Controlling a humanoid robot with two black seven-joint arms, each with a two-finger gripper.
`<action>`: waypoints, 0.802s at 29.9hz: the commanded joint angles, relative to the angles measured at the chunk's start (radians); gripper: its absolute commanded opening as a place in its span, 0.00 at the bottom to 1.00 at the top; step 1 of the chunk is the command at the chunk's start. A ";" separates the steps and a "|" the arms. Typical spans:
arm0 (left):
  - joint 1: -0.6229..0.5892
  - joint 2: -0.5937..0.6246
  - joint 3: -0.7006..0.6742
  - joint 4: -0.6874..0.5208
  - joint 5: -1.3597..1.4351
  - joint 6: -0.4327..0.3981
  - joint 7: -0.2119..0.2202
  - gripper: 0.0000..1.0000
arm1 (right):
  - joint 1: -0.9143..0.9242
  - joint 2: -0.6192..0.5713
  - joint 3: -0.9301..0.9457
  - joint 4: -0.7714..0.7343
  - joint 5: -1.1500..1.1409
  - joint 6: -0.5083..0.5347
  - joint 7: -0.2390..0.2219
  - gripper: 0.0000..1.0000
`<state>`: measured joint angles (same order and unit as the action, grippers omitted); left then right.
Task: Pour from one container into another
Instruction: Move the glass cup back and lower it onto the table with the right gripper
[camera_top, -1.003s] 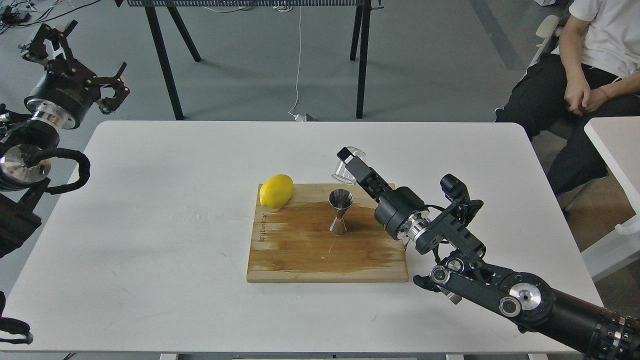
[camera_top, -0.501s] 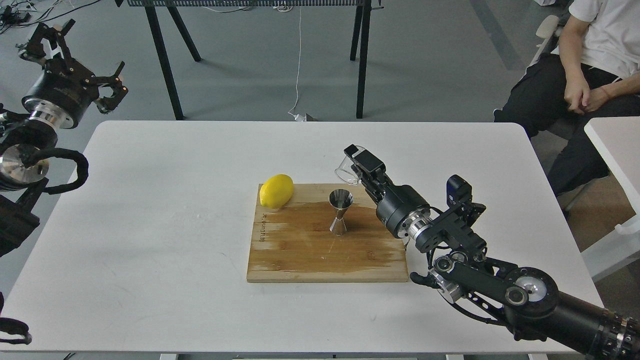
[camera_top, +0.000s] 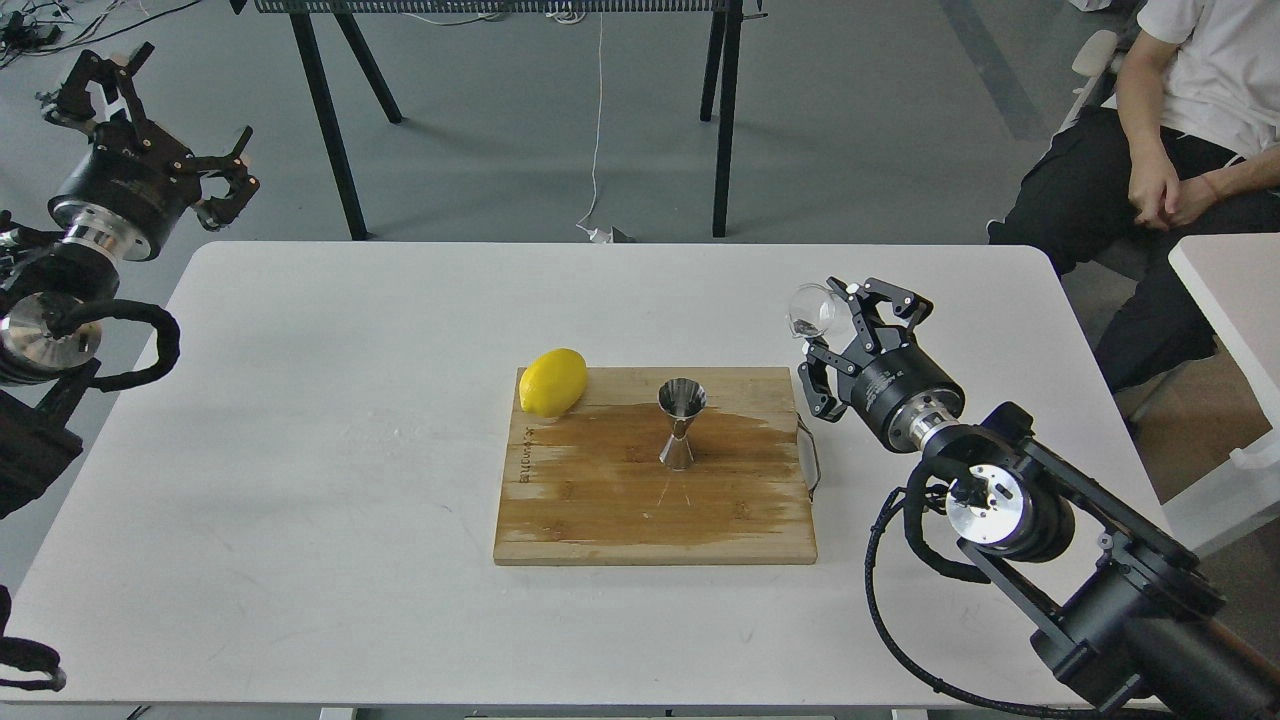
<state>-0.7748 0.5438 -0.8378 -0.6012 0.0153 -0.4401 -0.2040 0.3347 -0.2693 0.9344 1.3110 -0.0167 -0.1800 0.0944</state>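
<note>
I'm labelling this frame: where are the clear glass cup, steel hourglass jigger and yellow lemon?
clear glass cup (camera_top: 811, 311), head view, rounded bowl
steel hourglass jigger (camera_top: 680, 424), head view, narrow waist
yellow lemon (camera_top: 552, 381), head view, middle

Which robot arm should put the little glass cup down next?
Probably the right. The right gripper is holding the glass cup, over the table just past the board's right edge. The left gripper hangs open far off, beyond the table's left corner.

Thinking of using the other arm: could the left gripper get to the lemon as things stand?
Probably yes: the left gripper hangs open beyond the table's corner, and only bare table lies between it and the lemon.
</note>
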 joint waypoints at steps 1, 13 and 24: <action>-0.003 -0.004 0.000 0.000 0.000 0.001 0.003 1.00 | -0.031 0.009 0.084 -0.142 0.214 0.126 -0.048 0.31; -0.003 -0.005 0.000 0.000 0.000 -0.003 -0.005 1.00 | -0.036 0.082 0.115 -0.458 0.464 0.327 -0.076 0.32; -0.003 -0.005 0.000 0.000 0.002 -0.002 -0.006 1.00 | -0.088 0.108 0.204 -0.476 0.544 0.364 -0.087 0.34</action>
<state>-0.7773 0.5370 -0.8375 -0.6014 0.0163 -0.4421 -0.2100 0.2503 -0.1625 1.1202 0.8397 0.5273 0.1789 0.0171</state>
